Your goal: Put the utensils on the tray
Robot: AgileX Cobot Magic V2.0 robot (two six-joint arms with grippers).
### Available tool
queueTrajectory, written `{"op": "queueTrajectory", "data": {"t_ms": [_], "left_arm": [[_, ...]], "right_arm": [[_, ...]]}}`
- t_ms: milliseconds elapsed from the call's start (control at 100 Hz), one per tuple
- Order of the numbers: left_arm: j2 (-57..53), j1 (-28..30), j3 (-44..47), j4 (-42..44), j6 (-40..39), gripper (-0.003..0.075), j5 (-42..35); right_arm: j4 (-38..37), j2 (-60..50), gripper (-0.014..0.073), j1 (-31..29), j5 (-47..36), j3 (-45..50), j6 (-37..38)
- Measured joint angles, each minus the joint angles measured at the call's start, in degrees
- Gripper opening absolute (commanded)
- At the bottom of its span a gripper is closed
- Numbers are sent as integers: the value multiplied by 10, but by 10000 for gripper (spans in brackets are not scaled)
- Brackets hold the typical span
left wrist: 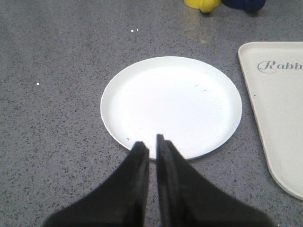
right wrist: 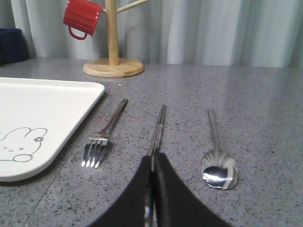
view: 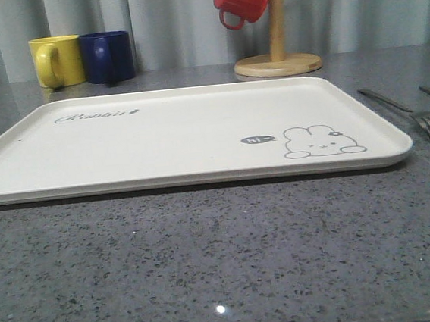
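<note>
The right gripper (right wrist: pixel 152 165), jaws pinched on the chopsticks' (right wrist: pixel 157 127) near end, has fork (right wrist: pixel 105 137) and spoon (right wrist: pixel 217 156) flanking it. Next: lift, carry to the tray (right wrist: pixel 57 94). Left gripper (left wrist: pixel 152 146), nearly closed, holds nothing.

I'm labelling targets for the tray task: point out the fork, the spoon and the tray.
fork (right wrist: pixel 97 150), right wrist view, on the tines.
spoon (right wrist: pixel 218 171), right wrist view, on the bowl.
tray (view: pixel 190 137), front view, on its bare floor.
</note>
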Motion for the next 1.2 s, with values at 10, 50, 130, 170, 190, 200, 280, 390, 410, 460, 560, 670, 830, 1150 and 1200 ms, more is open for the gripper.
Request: {"op": "queueTrajectory", "data": {"t_ms": [10, 50, 130, 170, 190, 200, 280, 390, 410, 460, 560, 670, 830, 1150, 1200], "left_arm": [[5, 0, -5, 0, 0, 260, 0], [36, 0, -22, 0, 0, 327, 0], [90, 4, -52, 0, 0, 428, 0], [118, 10, -68, 0, -3, 444, 0], [132, 14, -76, 0, -4, 444, 1], [132, 14, -79, 0, -6, 443, 2], [193, 35, -114, 0, -11, 442, 19], [266, 74, -171, 0, -13, 442, 57], [281, 81, -182, 0, -14, 442, 69], [314, 97, -206, 0, -14, 442, 89], [384, 124, -253, -8, -15, 442, 143], [448, 139, -299, -26, -15, 442, 198], [530, 140, -344, -36, -15, 442, 240], [611, 140, -367, -44, -15, 369, 241], [615, 140, -368, -44, -15, 307, 240]], "right_arm": [[0, 0, -61, 0, 0, 0, 0], [0, 0, -61, 0, 0, 0, 0], [0, 0, -61, 0, 0, 0, 0], [0, 0, -61, 0, 0, 0, 0], [0, 0, -61, 0, 0, 0, 0], [0, 0, -61, 0, 0, 0, 0], [0, 0, -61, 0, 0, 0, 0], [0, 0, -61, 0, 0, 0, 0], [0, 0, -61, 0, 0, 0, 0], [0, 0, -61, 0, 0, 0, 0], [0, 0, -61, 0, 0, 0, 0], [0, 0, -61, 0, 0, 0, 0], [0, 0, -61, 0, 0, 0, 0], [0, 0, -61, 0, 0, 0, 0], [0, 0, -61, 0, 0, 0, 0]]}}
